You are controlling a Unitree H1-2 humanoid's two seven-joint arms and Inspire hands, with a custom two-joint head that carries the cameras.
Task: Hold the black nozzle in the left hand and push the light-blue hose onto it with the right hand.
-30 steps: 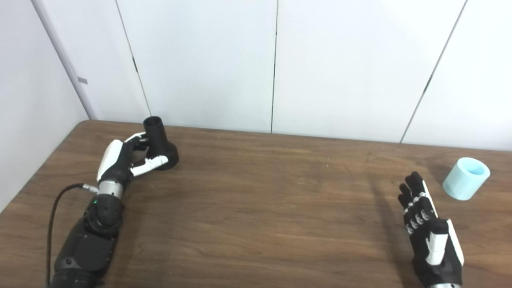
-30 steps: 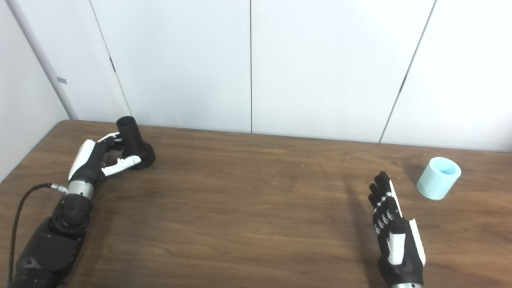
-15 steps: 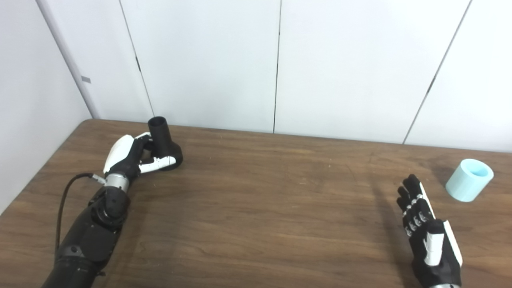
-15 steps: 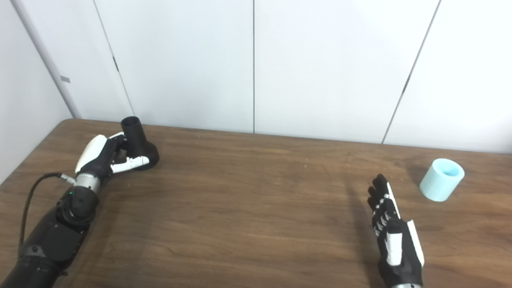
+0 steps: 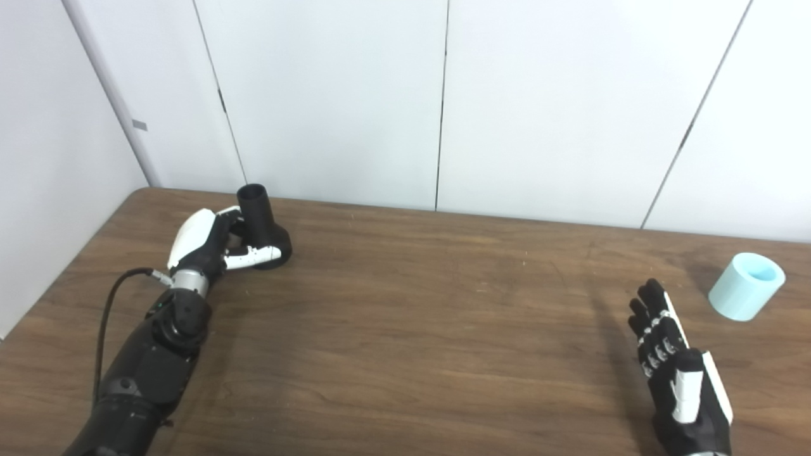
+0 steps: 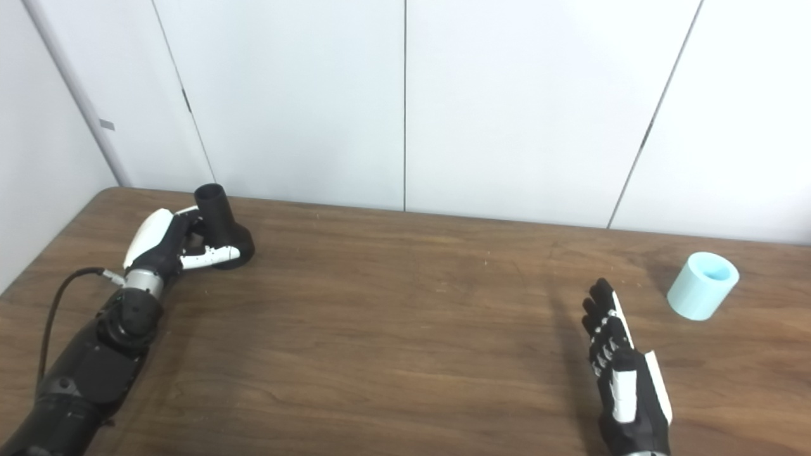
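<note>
Your left hand (image 5: 209,244) wraps the black nozzle (image 5: 263,231); your right hand (image 5: 678,373) is flat and empty, with the light-blue hose (image 5: 746,286) ahead-right, apart.

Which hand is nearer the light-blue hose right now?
Right. The right hand is open just in front-left of the light-blue hose, not touching; the left hand is across the table, wrapped around the black nozzle.
</note>
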